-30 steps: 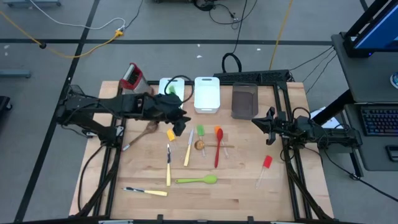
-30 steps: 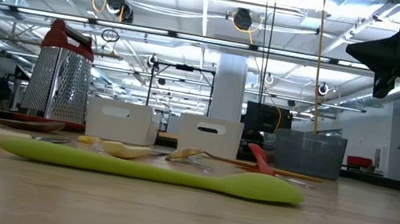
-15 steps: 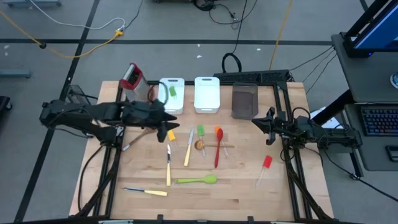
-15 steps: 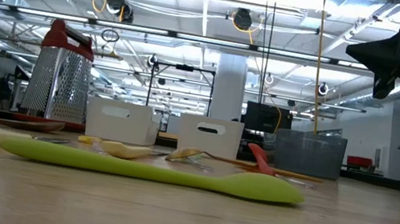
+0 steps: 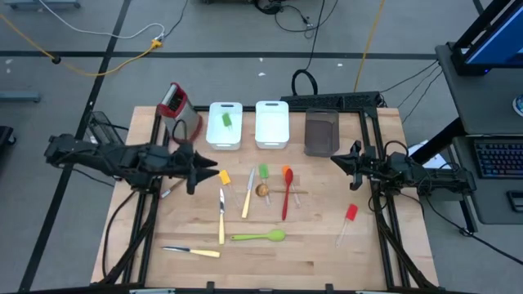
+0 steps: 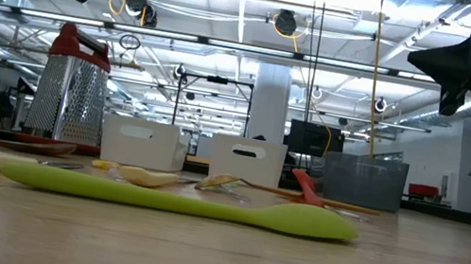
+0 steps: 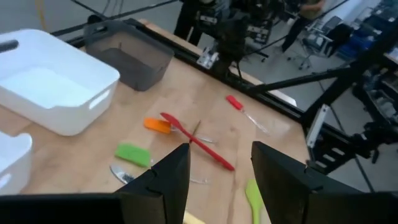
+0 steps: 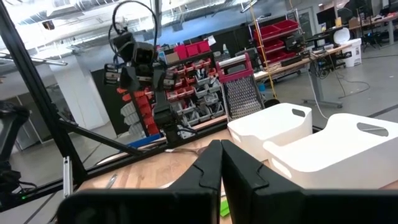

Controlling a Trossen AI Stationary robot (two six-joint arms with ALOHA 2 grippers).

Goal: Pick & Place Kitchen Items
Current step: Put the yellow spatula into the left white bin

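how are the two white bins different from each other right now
The left white bin has a small green utensil lying inside; the right white bin looks empty. The left one stands next to the grater, the right one next to the dark bin. Both are alike in shape, side by side.

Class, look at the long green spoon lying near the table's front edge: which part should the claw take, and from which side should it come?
Take the long green spoon at mid-handle, from straight above, fingers across the handle. It lies flat on the table with bare wood on both sides. The open left claw is nearer; the handle end points its way.
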